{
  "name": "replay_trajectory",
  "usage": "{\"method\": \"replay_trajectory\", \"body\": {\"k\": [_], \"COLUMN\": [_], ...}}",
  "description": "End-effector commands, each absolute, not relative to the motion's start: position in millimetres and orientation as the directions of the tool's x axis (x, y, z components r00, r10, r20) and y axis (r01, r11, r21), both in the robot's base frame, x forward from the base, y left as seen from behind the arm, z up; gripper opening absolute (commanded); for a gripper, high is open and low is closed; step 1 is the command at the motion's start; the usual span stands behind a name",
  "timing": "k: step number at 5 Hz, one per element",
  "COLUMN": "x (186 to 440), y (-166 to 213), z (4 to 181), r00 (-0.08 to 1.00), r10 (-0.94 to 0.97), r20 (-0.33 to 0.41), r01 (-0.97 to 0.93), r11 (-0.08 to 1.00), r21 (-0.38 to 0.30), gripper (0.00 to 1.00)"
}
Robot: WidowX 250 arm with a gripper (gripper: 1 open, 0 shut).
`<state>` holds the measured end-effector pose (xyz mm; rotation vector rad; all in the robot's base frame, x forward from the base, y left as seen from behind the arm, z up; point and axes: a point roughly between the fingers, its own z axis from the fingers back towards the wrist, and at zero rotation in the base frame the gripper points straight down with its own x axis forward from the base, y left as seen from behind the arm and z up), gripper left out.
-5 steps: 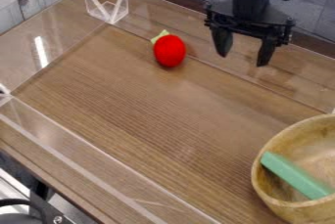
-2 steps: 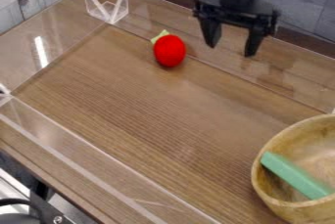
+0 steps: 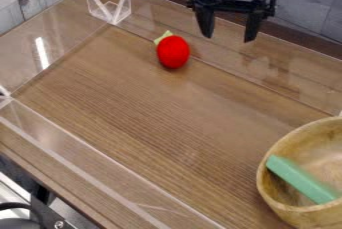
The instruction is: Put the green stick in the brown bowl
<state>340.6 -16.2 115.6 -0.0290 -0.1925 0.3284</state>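
While our gripper [image 3: 229, 26] hangs at the far edge of the wooden table [image 3: 147, 113], we see its dark fingers [image 3: 202, 23] spread wide and pointing down, with nothing between them. Taking the brown bowl [image 3: 298, 216] as our landmark, the gripper is well apart from it, far behind. We find the green stick [image 3: 299, 181] lying inside the bowl. A red fruit [image 3: 173, 52] sits well away from the bowl, near the gripper.

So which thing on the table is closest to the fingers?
The red fruit, just below-left of the open fingers; the bowl and green stick sit far off.
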Motion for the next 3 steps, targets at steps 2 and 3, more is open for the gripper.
{"method": "replay_trajectory", "body": {"k": [2, 3], "x": [343.4, 343.4], "y": [-38.5, -34.8], "z": [129.2, 120.4], "r00": [0.95, 0.961], "r10": [0.202, 0.152], "r20": [0.238, 0.231], "r01": [-0.187, -0.136], "r11": [0.979, 0.987], "r21": [-0.085, -0.081], "gripper": [1.0, 1.0]}}
